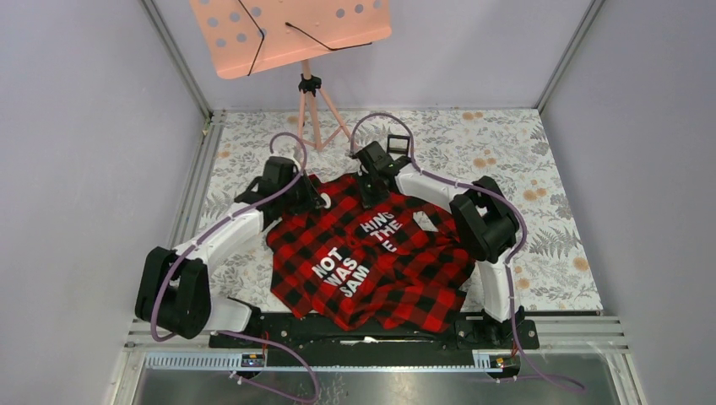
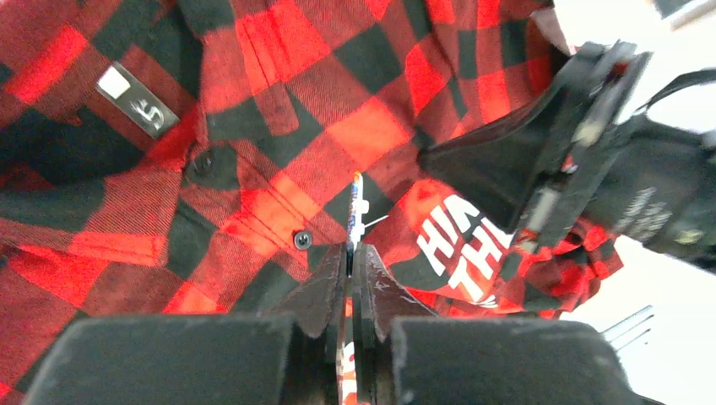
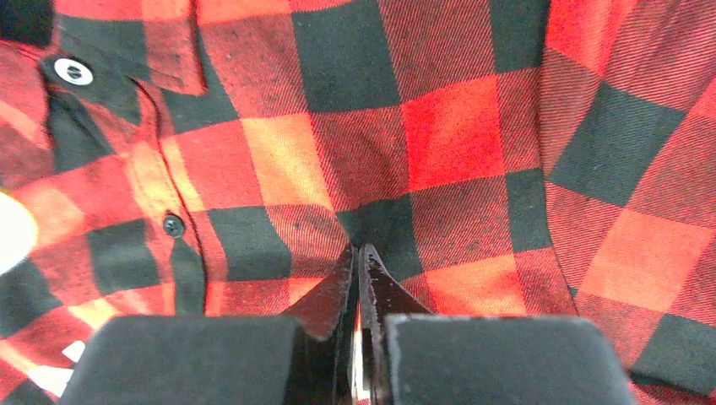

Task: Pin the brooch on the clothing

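Pinning in progress: the left gripper (image 2: 349, 257), jaws clamped on the brooch (image 2: 357, 207), holds it edge-on near a black button (image 2: 301, 239) of the flannel shirt (image 1: 397, 278) spread on the floral table (image 1: 549, 169). At its three o'clock, the right gripper (image 3: 358, 253), jaws together, pinches fabric by the shirt's twelve o'clock edge.

Top cam sat high behind arm bases (image 1: 232, 316), looked down on whole table (image 1: 549, 177), shirt (image 1: 397, 287) mid-frame. Both wrist cams hung super close over shirt, facing down at fabric. Wrist views shared buttoned front near collar.
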Robot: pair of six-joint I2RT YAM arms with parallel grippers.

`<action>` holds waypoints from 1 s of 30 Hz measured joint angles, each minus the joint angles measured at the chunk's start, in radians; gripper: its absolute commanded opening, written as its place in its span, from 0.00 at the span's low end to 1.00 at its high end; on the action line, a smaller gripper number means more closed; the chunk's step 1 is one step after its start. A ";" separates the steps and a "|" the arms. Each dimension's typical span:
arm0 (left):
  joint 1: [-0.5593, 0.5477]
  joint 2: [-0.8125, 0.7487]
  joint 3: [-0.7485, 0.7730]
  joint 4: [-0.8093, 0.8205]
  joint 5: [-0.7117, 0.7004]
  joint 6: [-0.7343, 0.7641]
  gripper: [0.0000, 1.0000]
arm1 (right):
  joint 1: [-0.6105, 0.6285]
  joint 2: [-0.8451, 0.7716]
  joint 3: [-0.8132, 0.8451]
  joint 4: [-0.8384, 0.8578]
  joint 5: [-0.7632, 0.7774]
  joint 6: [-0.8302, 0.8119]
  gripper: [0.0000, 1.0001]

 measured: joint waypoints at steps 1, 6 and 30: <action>-0.026 0.001 -0.018 0.002 -0.027 -0.012 0.00 | -0.003 -0.008 -0.001 0.003 -0.003 0.005 0.00; -0.120 0.016 -0.057 0.075 -0.105 -0.064 0.00 | -0.015 -0.035 -0.014 0.032 -0.026 0.031 0.00; -0.246 0.248 -0.038 0.162 -0.243 -0.117 0.00 | -0.025 -0.088 -0.092 0.105 -0.138 0.130 0.00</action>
